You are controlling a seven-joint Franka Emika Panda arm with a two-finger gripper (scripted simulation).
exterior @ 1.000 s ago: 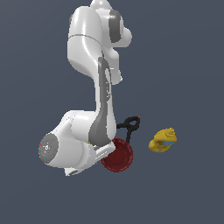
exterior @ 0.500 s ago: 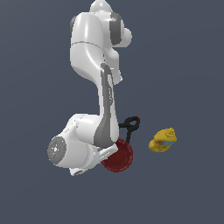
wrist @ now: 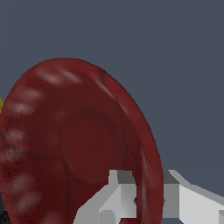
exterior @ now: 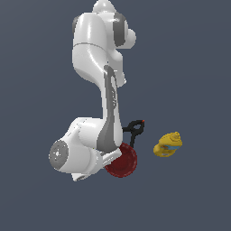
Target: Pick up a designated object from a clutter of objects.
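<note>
exterior view: the white arm (exterior: 97, 90) reaches down across the frame, its bulky wrist low on the exterior view's left. the dark red bowl (exterior: 122, 161) sits against the wrist's lower edge, tipped so its open face turns toward the camera, partly covered by the arm. just above the bowl, a black clamp (exterior: 133, 129) with a small red tip shows beside the forearm; whether clamp and bowl touch cannot be told. the yellow bottle (exterior: 167, 145) lies well apart on the exterior view's right, on its side, with a small blue mark on it. the background is plain dark grey-blue, and no supporting surface can be made out. the fingers are hidden behind the wrist in this view.

wrist view: the bowl (wrist: 74, 144) fills most of the frame, its ribbed inner wall catching pale highlights. the gripper (wrist: 146, 199) straddles the bowl's rim: one grey-white finger (wrist: 116, 197) lies on the inner side of the wall, the other (wrist: 188, 201) on the outer side, with the rim between them. the fingers stand narrowly apart, and both look pressed against the rim, clamping it. a sliver of yellow shows at the frame edge past the bowl.
</note>
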